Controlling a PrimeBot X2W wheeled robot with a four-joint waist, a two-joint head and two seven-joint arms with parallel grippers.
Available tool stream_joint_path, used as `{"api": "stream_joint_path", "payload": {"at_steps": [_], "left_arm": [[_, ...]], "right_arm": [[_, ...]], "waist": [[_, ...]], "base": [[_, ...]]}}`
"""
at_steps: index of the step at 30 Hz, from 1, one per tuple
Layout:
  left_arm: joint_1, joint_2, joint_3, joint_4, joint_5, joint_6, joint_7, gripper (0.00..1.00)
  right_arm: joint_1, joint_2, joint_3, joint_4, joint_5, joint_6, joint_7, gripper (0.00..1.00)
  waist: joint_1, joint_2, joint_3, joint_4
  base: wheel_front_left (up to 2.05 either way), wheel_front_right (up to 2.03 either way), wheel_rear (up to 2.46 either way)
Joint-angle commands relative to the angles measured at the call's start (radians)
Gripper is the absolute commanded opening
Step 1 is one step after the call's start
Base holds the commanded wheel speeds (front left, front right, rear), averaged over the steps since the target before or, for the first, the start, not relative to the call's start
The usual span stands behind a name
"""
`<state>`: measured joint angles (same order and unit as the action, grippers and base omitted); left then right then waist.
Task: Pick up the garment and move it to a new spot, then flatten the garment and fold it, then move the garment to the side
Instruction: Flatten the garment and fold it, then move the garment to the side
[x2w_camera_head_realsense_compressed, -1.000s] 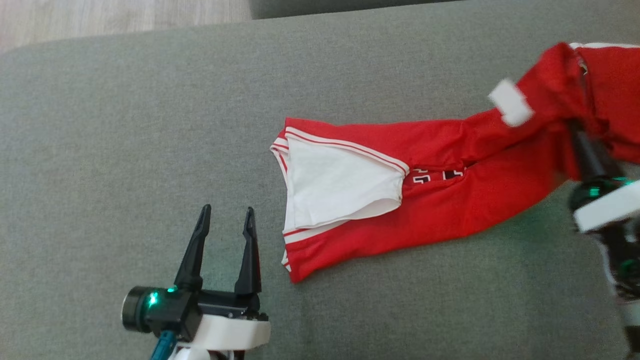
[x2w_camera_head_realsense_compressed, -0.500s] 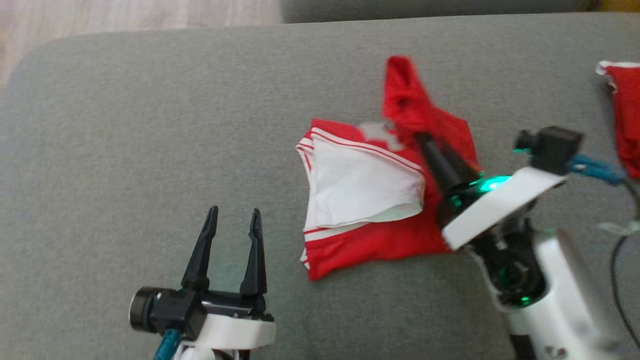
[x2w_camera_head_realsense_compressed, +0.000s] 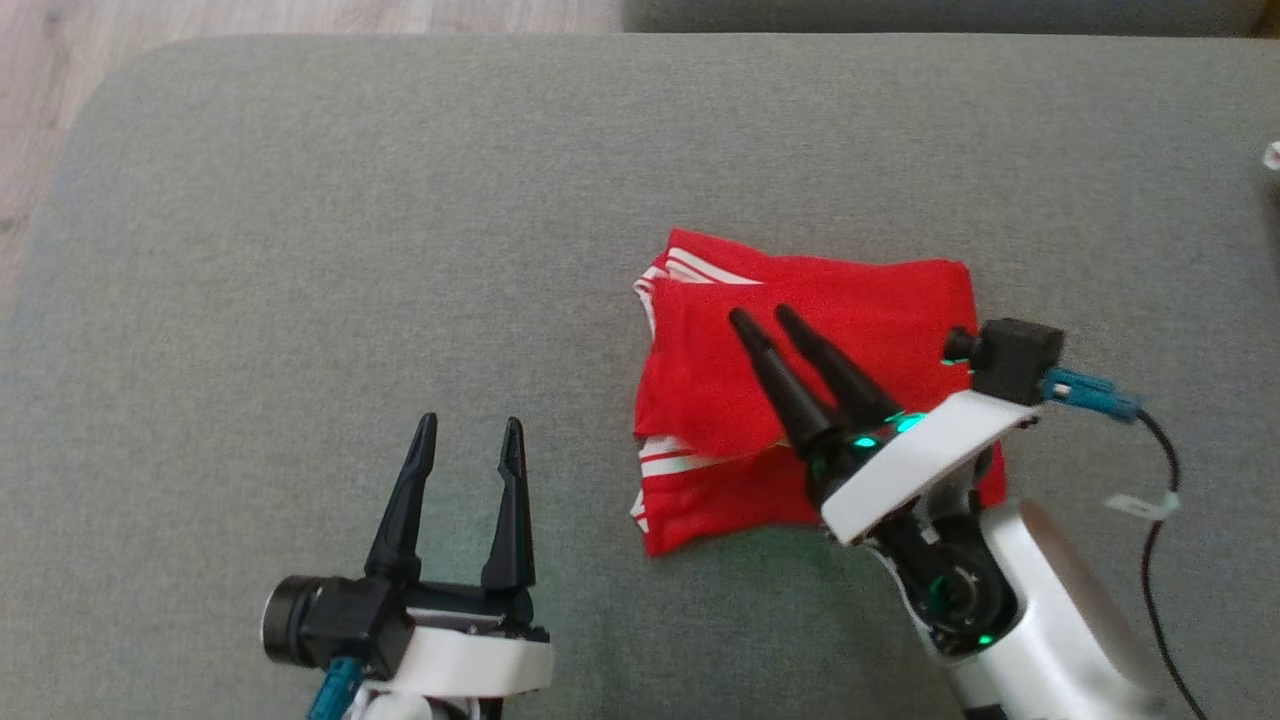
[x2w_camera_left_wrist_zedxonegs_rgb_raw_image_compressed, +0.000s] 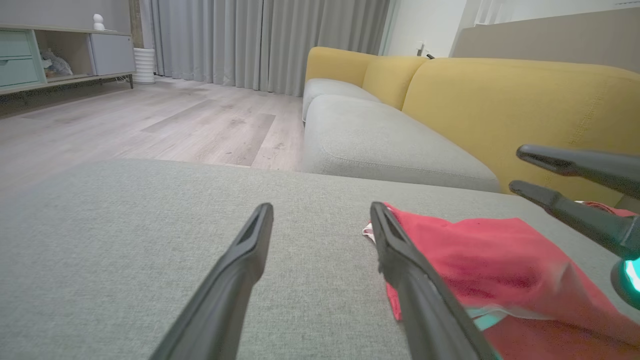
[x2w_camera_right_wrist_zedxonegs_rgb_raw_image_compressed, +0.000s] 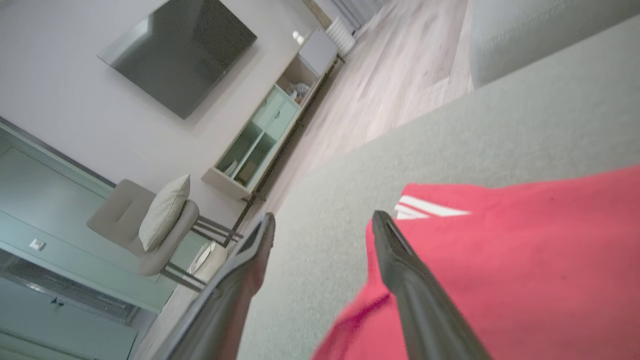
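One red garment (x2w_camera_head_realsense_compressed: 870, 310) lies folded into a compact, roughly square bundle on the single grey cushion (x2w_camera_head_realsense_compressed: 300, 250), right of the cushion's middle. Its white stripes (x2w_camera_head_realsense_compressed: 700, 268) show at the far left corner and again along the near left edge.

Two grippers are in the head view. The right gripper (x2w_camera_head_realsense_compressed: 758, 316) reaches in from the lower right, its two dark fingers spread apart over the top layer of the garment and holding nothing. In the left wrist view those two fingers (x2w_camera_left_wrist_zedxonegs_rgb_raw_image_compressed: 565, 165) sit raised above the cloth. The left gripper (x2w_camera_head_realsense_compressed: 471, 422) hangs over bare cushion at the lower left, beside the garment's near left corner but clear of it, its two fingers also wide apart and empty.

Beyond the cushion stands one yellow-backed sofa (x2w_camera_left_wrist_zedxonegs_rgb_raw_image_compressed: 500, 100) on a wooden floor (x2w_camera_left_wrist_zedxonegs_rgb_raw_image_compressed: 150, 120). The right wrist view shows one dark television (x2w_camera_right_wrist_zedxonegs_rgb_raw_image_compressed: 180, 50) on the wall and one chair (x2w_camera_right_wrist_zedxonegs_rgb_raw_image_compressed: 125, 220) with one pillow (x2w_camera_right_wrist_zedxonegs_rgb_raw_image_compressed: 162, 212).
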<state>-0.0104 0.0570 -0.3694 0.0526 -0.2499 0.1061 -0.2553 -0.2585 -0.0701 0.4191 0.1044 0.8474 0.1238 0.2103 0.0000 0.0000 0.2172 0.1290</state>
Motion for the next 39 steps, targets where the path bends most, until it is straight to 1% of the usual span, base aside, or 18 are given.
{"api": "stream_joint_path", "payload": {"at_steps": [1,4,5,9,12,14,16,19,21,23,25,28,33,39], "left_arm": [[-0.014,-0.007,0.032,-0.031,-0.010,0.009,-0.006,1.00],[-0.011,-0.007,0.037,-0.031,-0.008,0.009,-0.006,1.00],[-0.011,-0.007,0.037,-0.031,-0.008,0.009,-0.006,1.00],[0.007,-0.007,0.052,-0.028,-0.012,0.010,-0.006,1.00],[0.029,-0.007,0.067,-0.026,-0.014,0.011,-0.006,1.00],[0.045,-0.007,0.079,-0.025,-0.008,0.010,-0.006,1.00],[0.062,-0.007,0.091,-0.023,-0.002,0.009,-0.006,1.00],[0.091,-0.007,0.111,-0.015,-0.001,0.003,-0.006,1.00],[0.116,-0.007,0.126,-0.004,0.003,-0.001,-0.006,1.00],[0.136,-0.007,0.143,0.003,0.006,-0.004,-0.006,1.00],[0.151,-0.007,0.159,0.008,0.007,-0.006,-0.006,1.00],[0.166,-0.007,0.178,0.015,0.012,-0.014,-0.006,1.00],[0.187,-0.007,0.195,0.027,0.033,-0.029,-0.006,1.00],[0.202,-0.007,0.209,0.034,0.036,-0.032,-0.006,1.00]], "right_arm": [[-0.033,0.019,-0.002,-0.051,0.006,0.007,-0.042,1.00],[-0.032,0.007,-0.083,-0.080,-0.020,0.007,-0.094,1.00],[-0.032,0.007,-0.083,-0.080,-0.020,0.007,-0.094,1.00],[0.020,-0.064,-0.225,-0.108,-0.056,0.007,-0.195,1.00],[0.077,-0.127,-0.285,-0.095,-0.131,0.007,-0.284,1.00],[0.115,-0.163,-0.286,-0.075,-0.193,0.007,-0.354,1.00],[0.152,-0.188,-0.263,-0.039,-0.242,0.007,-0.413,1.00],[0.203,-0.216,-0.213,0.029,-0.327,0.007,-0.458,1.00],[0.235,-0.215,-0.190,0.071,-0.386,0.007,-0.469,1.00],[0.255,-0.205,-0.187,0.087,-0.457,0.007,-0.471,1.00],[0.280,-0.178,-0.196,0.092,-0.510,0.007,-0.471,1.00],[0.314,-0.144,-0.198,0.105,-0.559,0.007,-0.472,1.00],[0.342,-0.107,-0.209,0.125,-0.592,0.007,-0.472,1.00],[0.355,-0.095,-0.217,0.135,-0.600,0.007,-0.472,1.00]], "waist": [[0.0000,0.0000,-0.004,-0.012],[0.0000,0.0000,-0.018,-0.028],[0.0000,0.0000,-0.018,-0.028],[0.0000,0.0000,-0.057,-0.051],[0.0000,0.0000,-0.094,-0.071],[0.0000,0.0000,-0.120,-0.085],[0.0000,0.0000,-0.146,-0.098],[0.0000,0.0000,-0.190,-0.110],[0.0000,0.0000,-0.217,-0.117],[0.0000,0.0000,-0.234,-0.124],[0.0000,0.0000,-0.248,-0.128],[0.0000,0.0000,-0.263,-0.131],[0.0000,0.0000,-0.283,-0.136],[0.0000,0.0000,-0.293,-0.138]], "base": [[0.00,0.00,0.00],[0.00,0.00,0.00],[0.00,0.00,0.00],[0.00,0.00,0.00],[0.00,0.00,0.00],[0.00,0.00,0.00],[0.00,0.00,0.00],[0.00,0.00,0.00],[0.00,0.00,0.00],[0.00,0.00,0.00],[0.00,0.00,0.00],[0.00,0.00,0.00],[0.00,0.00,0.00],[0.00,0.00,0.00]]}}
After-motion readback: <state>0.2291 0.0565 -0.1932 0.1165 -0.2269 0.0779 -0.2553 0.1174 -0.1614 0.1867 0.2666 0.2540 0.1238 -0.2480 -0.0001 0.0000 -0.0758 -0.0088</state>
